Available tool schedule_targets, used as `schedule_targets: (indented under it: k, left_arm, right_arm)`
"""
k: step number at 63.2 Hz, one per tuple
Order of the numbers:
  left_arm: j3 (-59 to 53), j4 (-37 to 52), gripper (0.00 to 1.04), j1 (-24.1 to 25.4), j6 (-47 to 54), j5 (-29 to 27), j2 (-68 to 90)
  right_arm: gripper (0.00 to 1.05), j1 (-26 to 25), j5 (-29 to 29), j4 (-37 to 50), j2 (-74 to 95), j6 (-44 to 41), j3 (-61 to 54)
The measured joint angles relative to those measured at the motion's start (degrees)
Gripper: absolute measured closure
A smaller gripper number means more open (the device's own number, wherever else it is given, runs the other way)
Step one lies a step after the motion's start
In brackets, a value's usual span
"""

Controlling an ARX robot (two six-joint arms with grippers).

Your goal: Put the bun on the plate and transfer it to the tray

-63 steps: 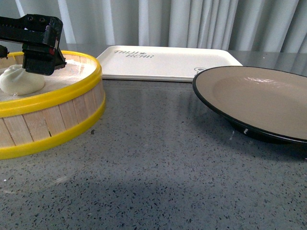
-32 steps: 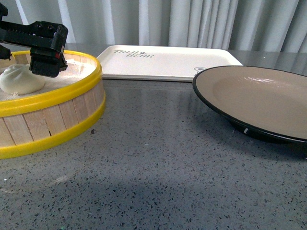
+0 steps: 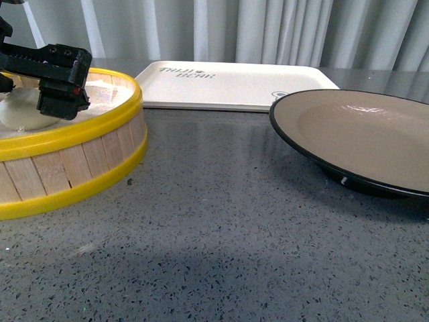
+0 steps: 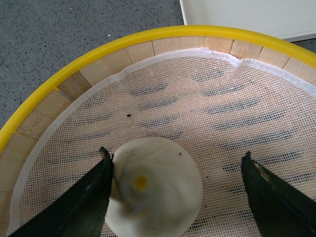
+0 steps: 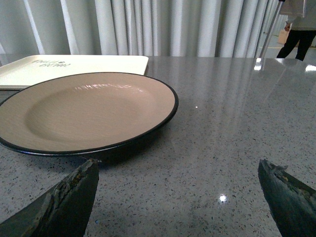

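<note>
Grey speckled table (image 3: 234, 255); in the steamer basket (image 4: 148, 37), the bun (image 4: 158, 197) sits inside the left gripper's (image 4: 174, 153) spread fingers (image 4: 89, 197); it touches one.

My right gripper (image 5: 177, 165) is spread wide above the grey table (image 5: 232, 148), near the plate (image 5: 84, 111). The tray (image 5: 74, 66) lies behind the plate, before pale curtains (image 5: 148, 27).

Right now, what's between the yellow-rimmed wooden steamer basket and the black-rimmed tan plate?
Nothing: the front view shows only bare grey speckled tabletop between the steamer basket and the plate.
</note>
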Motion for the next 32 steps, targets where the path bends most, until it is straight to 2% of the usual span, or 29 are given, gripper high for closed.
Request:
schedule_targets:
  k: [24, 30, 32]
  left_arm:
    - [1.0, -0.8, 0.91, -0.2, 0.1, 0.2, 0.0]
    - [1.5, -1.1, 1.01, -0.3, 0.1, 0.2, -0.1]
    - [1.6, -1.1, 1.01, -0.3, 0.2, 0.3, -0.2]
  right_arm:
    - [0.08, 0.0, 0.0, 0.0, 0.0, 0.0, 0.0]
    - [0.08, 0.0, 0.0, 0.0, 0.0, 0.0, 0.0]
    - [0.08, 0.0, 0.0, 0.0, 0.0, 0.0, 0.0]
